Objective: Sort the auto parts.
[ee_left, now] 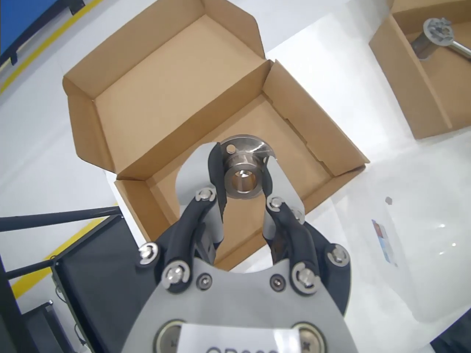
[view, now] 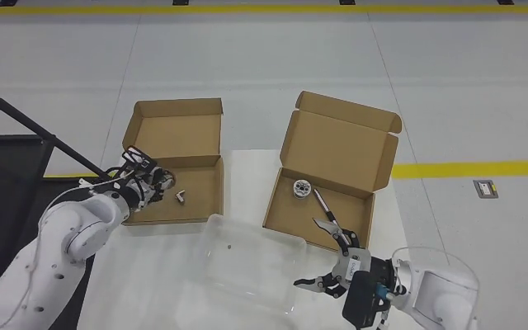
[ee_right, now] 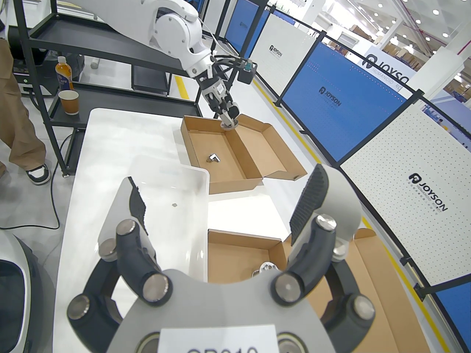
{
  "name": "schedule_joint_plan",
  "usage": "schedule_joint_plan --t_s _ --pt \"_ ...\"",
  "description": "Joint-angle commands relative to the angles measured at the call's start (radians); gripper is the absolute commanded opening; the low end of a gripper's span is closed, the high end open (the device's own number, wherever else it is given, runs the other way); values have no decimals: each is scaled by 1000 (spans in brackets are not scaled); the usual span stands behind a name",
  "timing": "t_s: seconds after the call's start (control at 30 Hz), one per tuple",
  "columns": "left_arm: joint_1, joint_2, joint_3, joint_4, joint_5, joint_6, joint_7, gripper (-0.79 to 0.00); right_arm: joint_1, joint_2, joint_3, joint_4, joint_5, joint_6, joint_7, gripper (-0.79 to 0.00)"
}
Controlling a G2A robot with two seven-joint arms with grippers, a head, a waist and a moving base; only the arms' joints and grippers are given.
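My left gripper [ee_left: 243,181] is shut on a flanged metal bushing [ee_left: 241,170] and holds it above the floor of the left cardboard box [ee_left: 154,86]. From above, that gripper [view: 158,177] sits at the box's [view: 173,136] near-left side, beside a small L-shaped metal part [view: 181,195]. The right wrist view has the L-shaped part [ee_right: 212,157] lying in the same box. My right gripper [ee_right: 224,196] is open and holds nothing; it hangs by the right edge of the clear tray [view: 247,264]. The right box [view: 334,157] holds a round part [view: 301,188] and a long shaft [view: 322,203].
A small nut [ee_right: 174,205] lies in the clear tray [ee_right: 176,181]. The white table [view: 165,280] has bare surface in front of the left box. A black shelf rack [ee_right: 110,60] with a cup and a bottle stands past the table's left side.
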Motion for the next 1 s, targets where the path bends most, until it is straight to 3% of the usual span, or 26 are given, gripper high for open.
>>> schedule_joint_plan --t_s 0.0,0.23,0.57,0.97 --pt "-68 -20 57 76 8 -6 6 -785 0 0 0 0 0 0 0 0" --pt "-248 -100 227 312 34 -47 42 -785 0 0 0 0 0 0 0 0" --pt "-404 -224 405 557 51 -134 103 -785 0 0 0 0 0 0 0 0" --pt "-385 -223 404 546 61 -117 112 -785 0 0 0 0 0 0 0 0"
